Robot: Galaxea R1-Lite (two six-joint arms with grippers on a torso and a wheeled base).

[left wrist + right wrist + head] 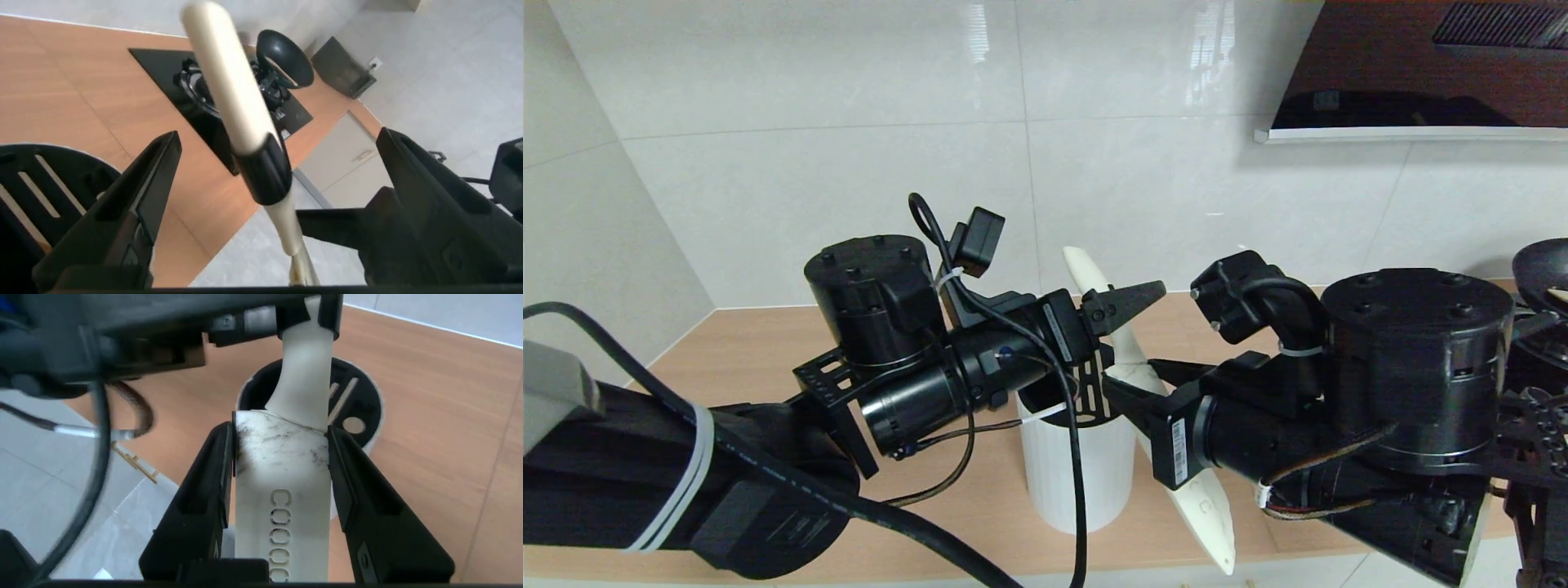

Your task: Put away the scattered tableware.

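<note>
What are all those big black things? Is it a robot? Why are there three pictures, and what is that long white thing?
Yes, it is a robot with two arms. The big picture comes from a camera on its head, looking down at its own arms. The two small pictures come from cameras on its wrists, one on each arm.

Each arm ends in a pincer, which works a bit like a hand with two fingers. The right pincer is squeezing a white knife in its cover by its wide part. The left pincer is open, with one finger on each side of the knife's handle.

Below them is a wooden counter. On it stands a white holder with narrow slots in its black top. Farther off sits a black pan on a stove.
</note>
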